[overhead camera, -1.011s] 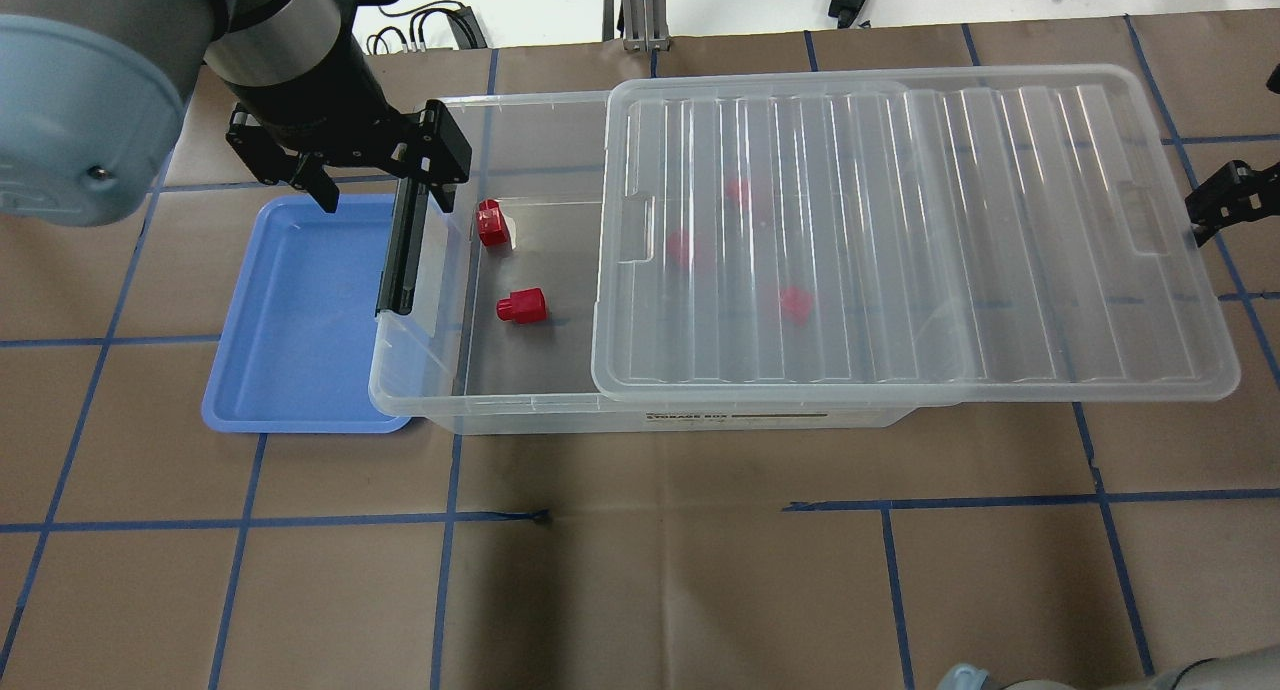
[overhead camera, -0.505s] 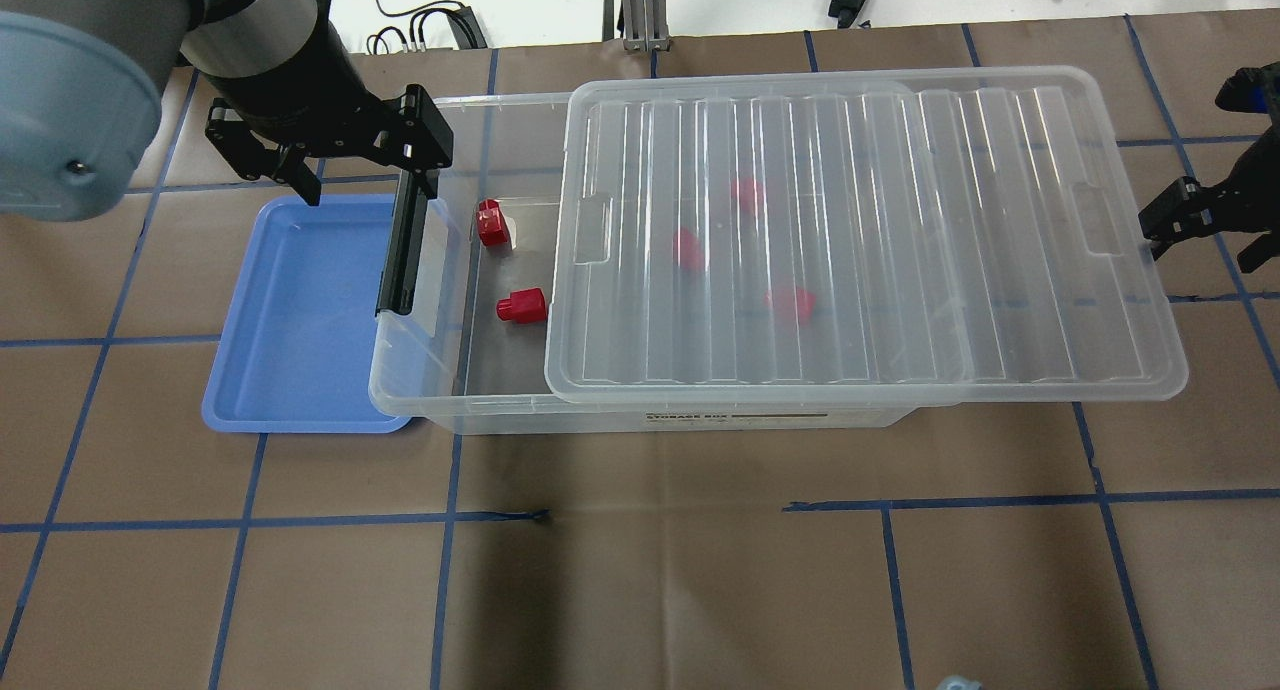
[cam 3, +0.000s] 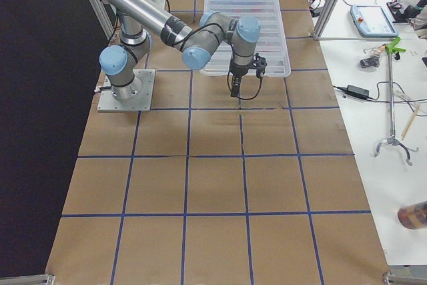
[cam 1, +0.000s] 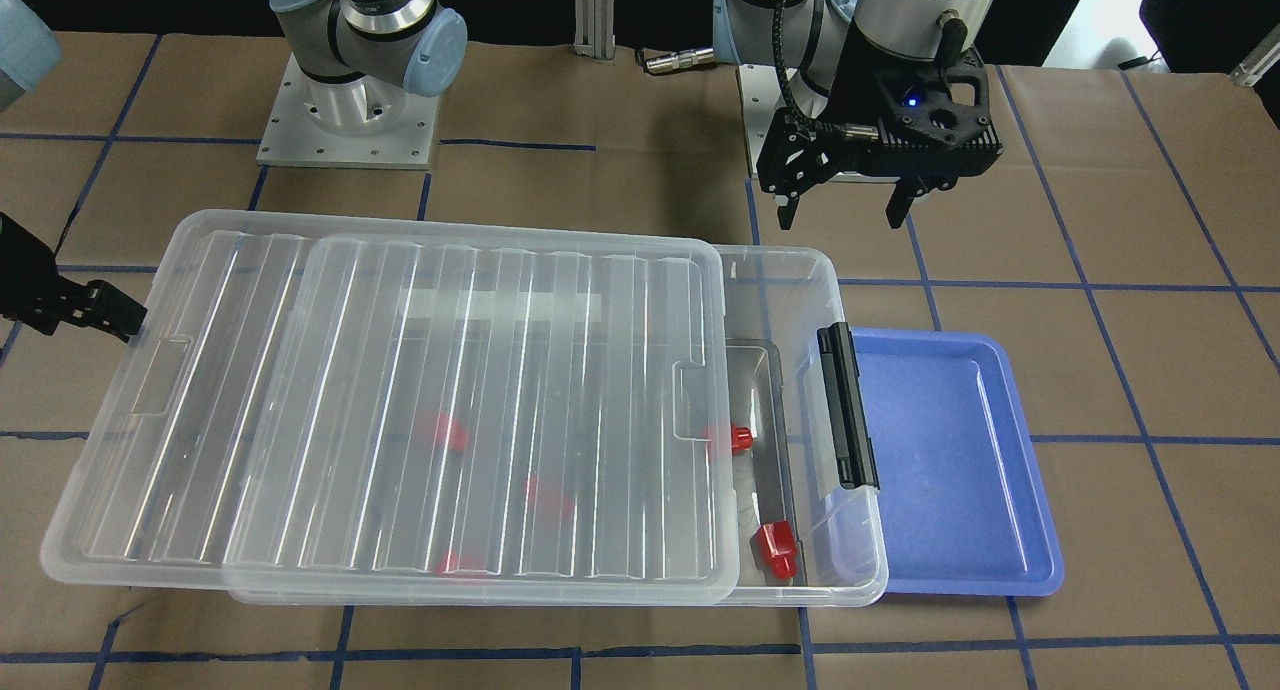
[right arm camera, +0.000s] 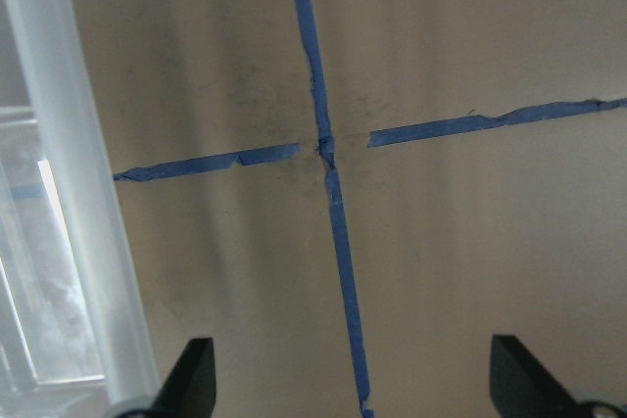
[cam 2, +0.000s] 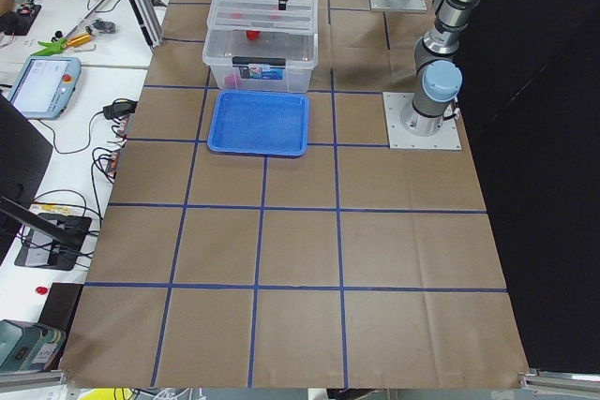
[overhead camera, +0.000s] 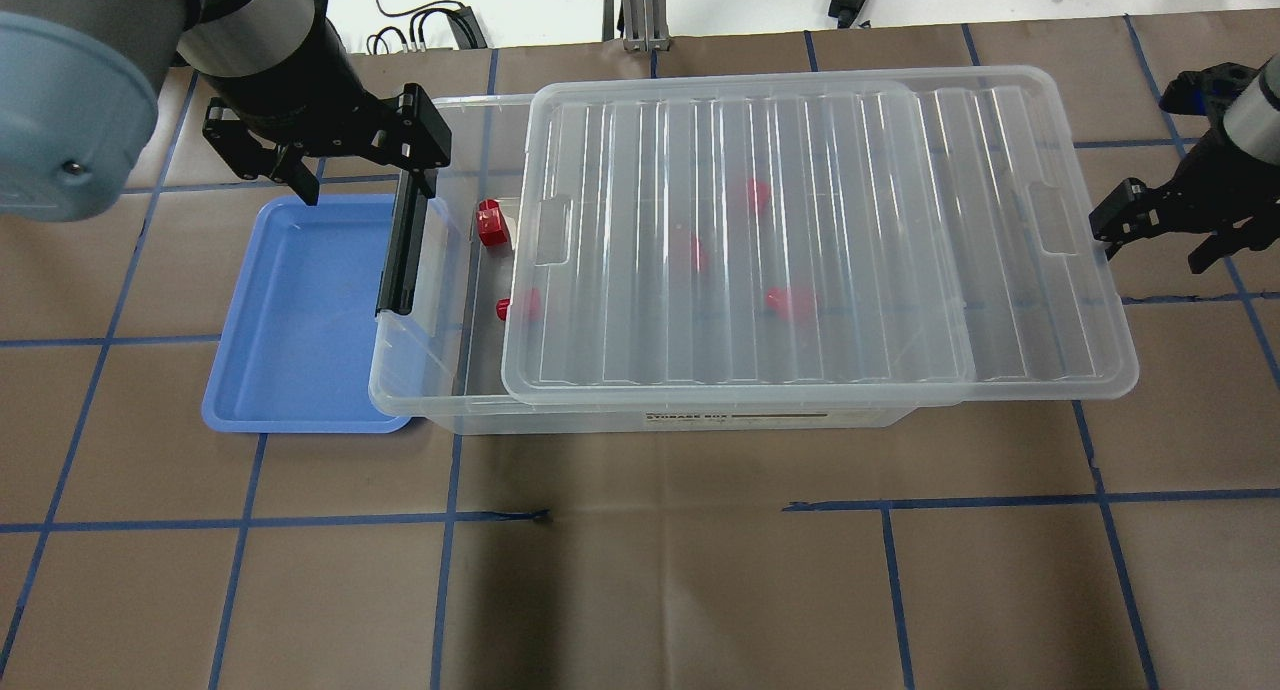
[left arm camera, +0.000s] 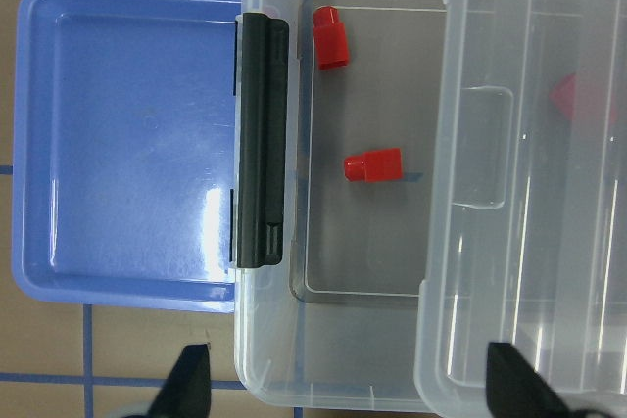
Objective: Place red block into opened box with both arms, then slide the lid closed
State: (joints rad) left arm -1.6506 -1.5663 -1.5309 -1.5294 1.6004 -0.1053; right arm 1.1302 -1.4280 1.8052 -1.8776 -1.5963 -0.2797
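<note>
The clear box (overhead camera: 420,370) lies along the table with its black latch bar (overhead camera: 403,250) at the left end. Its ribbed lid (overhead camera: 820,240) rests on top, shifted right, so a strip by the latch stays uncovered. One red block (overhead camera: 490,222) lies in that strip and a second (overhead camera: 522,305) is half under the lid's edge. Three more (overhead camera: 790,302) show blurred through the lid. My left gripper (overhead camera: 365,175) hangs open and holds nothing above the latch end. My right gripper (overhead camera: 1150,245) is open, one finger against the lid's right short edge (right arm camera: 78,193).
An empty blue tray (overhead camera: 300,310) sits against the box's latch end, under my left gripper. Brown paper with a blue tape grid covers the table (overhead camera: 650,570). Cables and tools lie on the white bench (overhead camera: 520,10) behind.
The lid has slid left over the box and now overlaps the second red block. My right gripper moved left with the lid's right edge. The left gripper shifted slightly left early on, then held still.
</note>
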